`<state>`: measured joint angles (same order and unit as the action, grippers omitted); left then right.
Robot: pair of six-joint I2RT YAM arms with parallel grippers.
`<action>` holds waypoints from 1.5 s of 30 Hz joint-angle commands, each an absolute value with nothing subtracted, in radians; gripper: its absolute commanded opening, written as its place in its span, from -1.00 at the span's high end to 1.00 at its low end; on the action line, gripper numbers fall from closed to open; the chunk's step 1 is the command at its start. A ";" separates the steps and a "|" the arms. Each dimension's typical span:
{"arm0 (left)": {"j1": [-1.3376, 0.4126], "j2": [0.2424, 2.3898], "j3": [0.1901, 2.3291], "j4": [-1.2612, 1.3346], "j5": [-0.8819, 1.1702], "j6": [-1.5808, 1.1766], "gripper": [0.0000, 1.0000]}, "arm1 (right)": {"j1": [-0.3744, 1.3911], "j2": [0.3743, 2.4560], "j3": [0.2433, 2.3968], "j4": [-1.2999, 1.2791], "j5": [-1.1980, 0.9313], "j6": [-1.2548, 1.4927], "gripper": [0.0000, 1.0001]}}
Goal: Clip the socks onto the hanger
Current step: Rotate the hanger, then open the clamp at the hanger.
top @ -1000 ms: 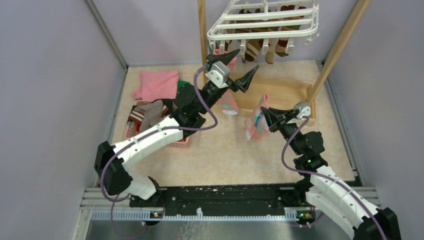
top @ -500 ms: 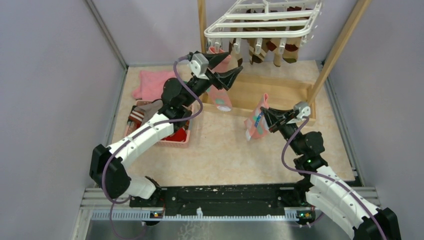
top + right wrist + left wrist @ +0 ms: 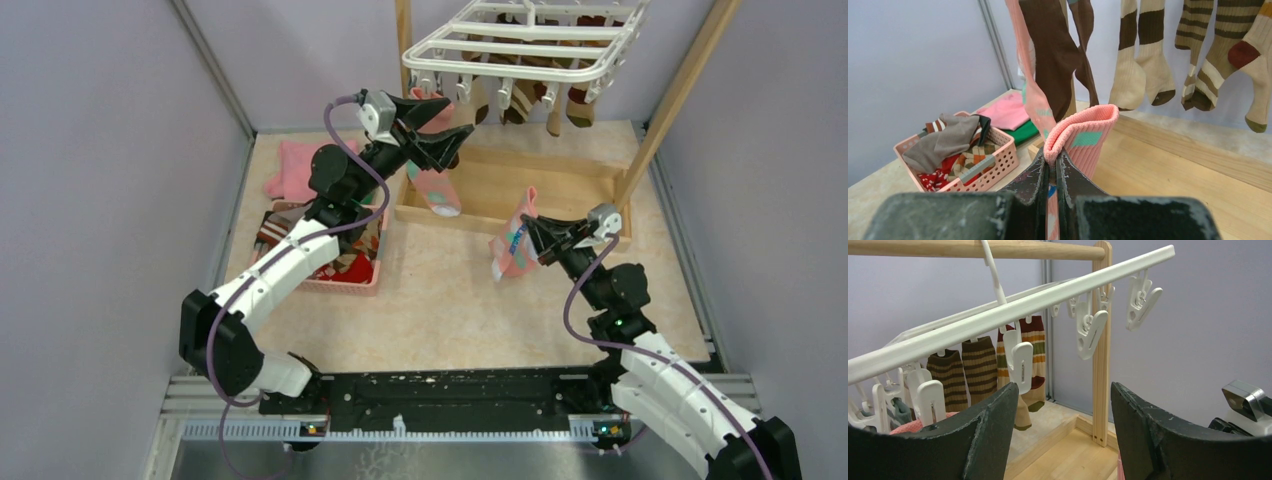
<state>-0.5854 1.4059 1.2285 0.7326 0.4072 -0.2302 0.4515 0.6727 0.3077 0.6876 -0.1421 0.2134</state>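
The white grid hanger point(image 3: 520, 45) hangs at the back with striped socks point(image 3: 560, 95) and a pink sock with teal patches point(image 3: 437, 190) clipped under it. My left gripper point(image 3: 455, 115) is open and empty, just below the hanger's front left corner. In the left wrist view its jaws point(image 3: 1064, 390) stand wide apart below the white bar point(image 3: 1048, 300) and a free clip point(image 3: 1020, 360). My right gripper point(image 3: 527, 230) is shut on the cuff of a second pink sock with teal patches point(image 3: 512, 250), held above the floor. The right wrist view shows the folded cuff point(image 3: 1088, 137) pinched between the fingers point(image 3: 1035, 180).
A pink basket point(image 3: 345, 285) with several socks sits at the left, a folded pink cloth point(image 3: 300, 165) behind it. The wooden frame's posts point(image 3: 680, 95) and base point(image 3: 540, 185) stand under the hanger. Grey walls close in left, right and back.
My left arm has swung left and back, its open gripper now under the hanger's left corner. The hanger has shifted slightly left. The right arm and its sock have not moved.
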 commanded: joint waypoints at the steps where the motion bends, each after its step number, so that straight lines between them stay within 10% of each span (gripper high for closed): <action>1: -0.567 1.352 1.214 0.756 0.425 -0.239 -0.49 | 0.443 0.646 0.319 0.731 -0.163 0.210 1.00; 17: -0.550 1.097 0.830 0.729 0.790 -0.059 -0.90 | 0.444 0.743 0.442 0.762 -0.585 0.220 1.00; 45: -0.520 1.243 0.837 0.803 1.115 -0.216 -0.78 | 0.540 0.814 0.584 0.683 -0.904 0.119 1.00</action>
